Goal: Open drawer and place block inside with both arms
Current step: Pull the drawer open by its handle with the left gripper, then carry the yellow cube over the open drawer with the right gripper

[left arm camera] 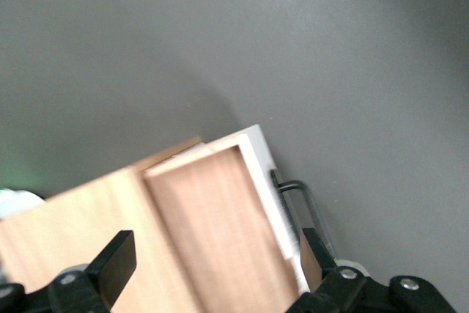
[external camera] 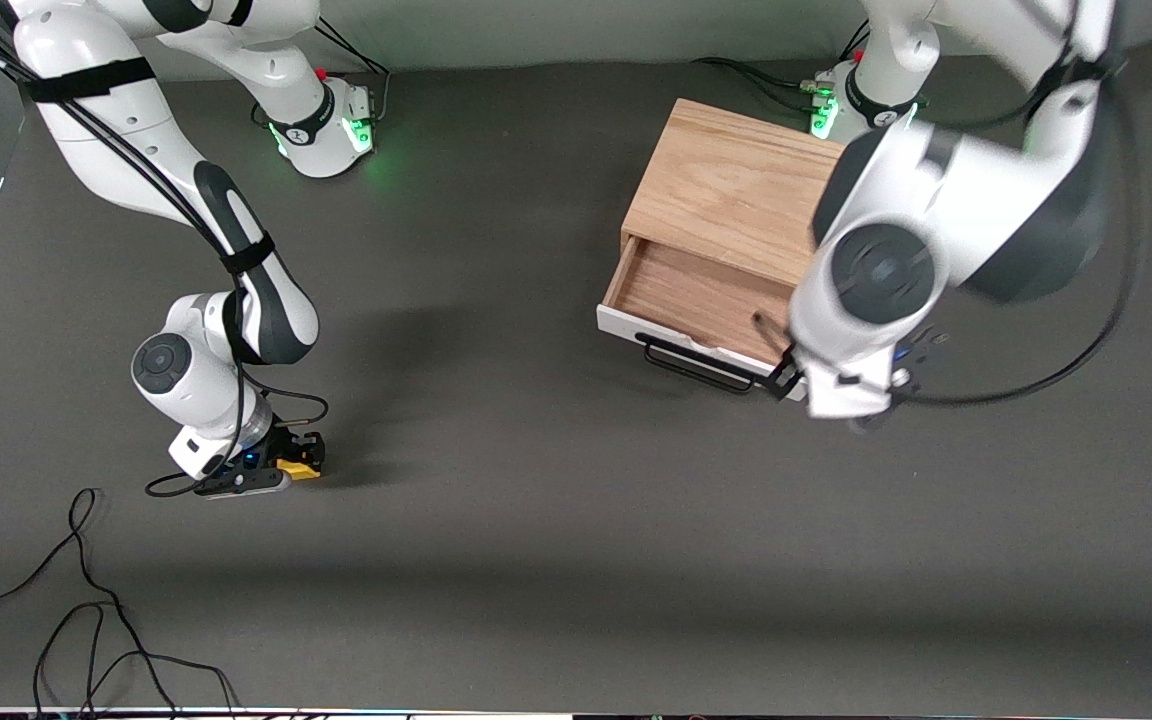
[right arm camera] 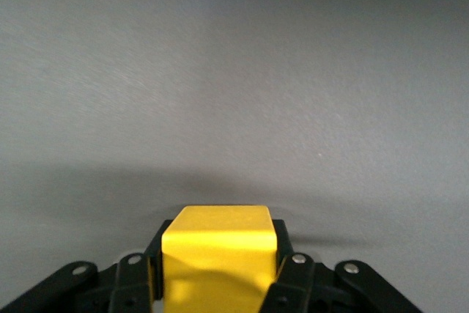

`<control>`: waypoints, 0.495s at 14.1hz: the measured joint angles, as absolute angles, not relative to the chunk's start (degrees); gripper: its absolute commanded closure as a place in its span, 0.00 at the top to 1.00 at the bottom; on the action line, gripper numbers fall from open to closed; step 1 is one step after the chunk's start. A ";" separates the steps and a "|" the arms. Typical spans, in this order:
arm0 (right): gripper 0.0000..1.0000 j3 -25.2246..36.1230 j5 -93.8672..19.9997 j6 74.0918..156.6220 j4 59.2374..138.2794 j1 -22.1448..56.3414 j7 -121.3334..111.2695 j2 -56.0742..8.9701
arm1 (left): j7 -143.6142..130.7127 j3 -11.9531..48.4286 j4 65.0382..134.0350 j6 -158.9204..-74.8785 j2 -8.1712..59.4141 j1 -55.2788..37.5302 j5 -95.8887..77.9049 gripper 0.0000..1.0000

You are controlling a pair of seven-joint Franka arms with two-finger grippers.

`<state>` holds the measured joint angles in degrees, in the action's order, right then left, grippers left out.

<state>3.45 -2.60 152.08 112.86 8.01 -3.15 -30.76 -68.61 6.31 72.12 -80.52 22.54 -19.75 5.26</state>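
Observation:
The light-wood cabinet (external camera: 731, 185) stands toward the left arm's end of the table. Its white-fronted drawer (external camera: 681, 300) is pulled partly out, showing an empty wood interior and the black bar handle (external camera: 691, 366). My left gripper (left arm camera: 216, 269) is open and empty above the drawer (left arm camera: 220, 225), at its handle end; in the front view its wrist (external camera: 841, 385) hides most of it. My right gripper (external camera: 298, 452) is low at the table toward the right arm's end, shut on the yellow block (external camera: 300, 466). The block (right arm camera: 218, 251) sits between the black fingers (right arm camera: 289, 273).
Loose black cables (external camera: 86, 600) lie on the table near the front camera at the right arm's end. The arm bases (external camera: 331, 125) with green lights stand along the table's back edge. Open dark tabletop (external camera: 496, 420) lies between the block and the drawer.

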 measured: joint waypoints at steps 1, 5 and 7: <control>0.00 3.22 -2.60 149.48 111.57 8.06 -3.15 -30.04 | -63.94 6.28 72.15 -78.87 20.42 -18.64 5.26 1.00; 0.00 2.74 -3.94 131.91 101.79 8.29 -2.87 -26.71 | -39.85 6.07 72.27 -74.41 13.10 -11.74 5.29 1.00; 0.00 2.41 -5.88 122.23 94.57 9.45 -1.35 -26.15 | -28.34 6.00 72.33 -73.94 10.65 -7.53 5.28 1.00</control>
<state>2.41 -5.88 122.23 94.57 9.45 -1.35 -26.15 -28.34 6.00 72.33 -73.94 10.65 -7.53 5.28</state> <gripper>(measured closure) 0.454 0.000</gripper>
